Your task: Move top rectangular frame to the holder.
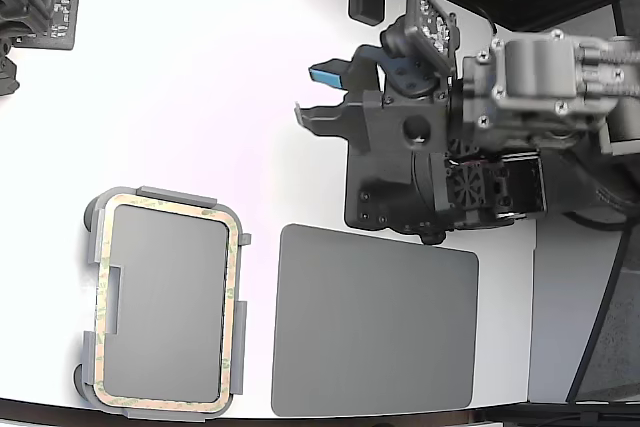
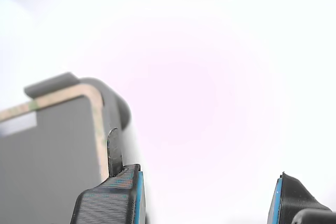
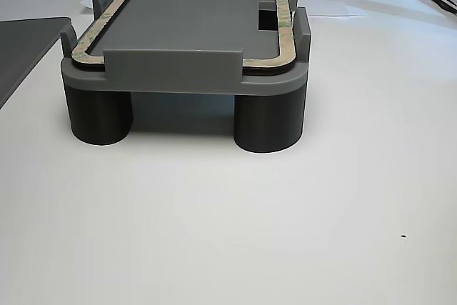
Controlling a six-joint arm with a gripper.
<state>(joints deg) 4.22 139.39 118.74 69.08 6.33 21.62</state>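
frame (image 1: 232, 307) seated in holder (image 1: 92, 247) — kept square by edge tabs | gripper (image 1: 318, 95) parted, nothing held — clear of the holder

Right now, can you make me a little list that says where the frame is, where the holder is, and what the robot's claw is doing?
frame: tan rectangular frame lying inside the holder's edge tabs
holder: grey holder standing on round legs on the white table
mat: dark grey mat beside the holder, to the exterior view's right
gripper: gripper open, holding nothing, apart from the holder
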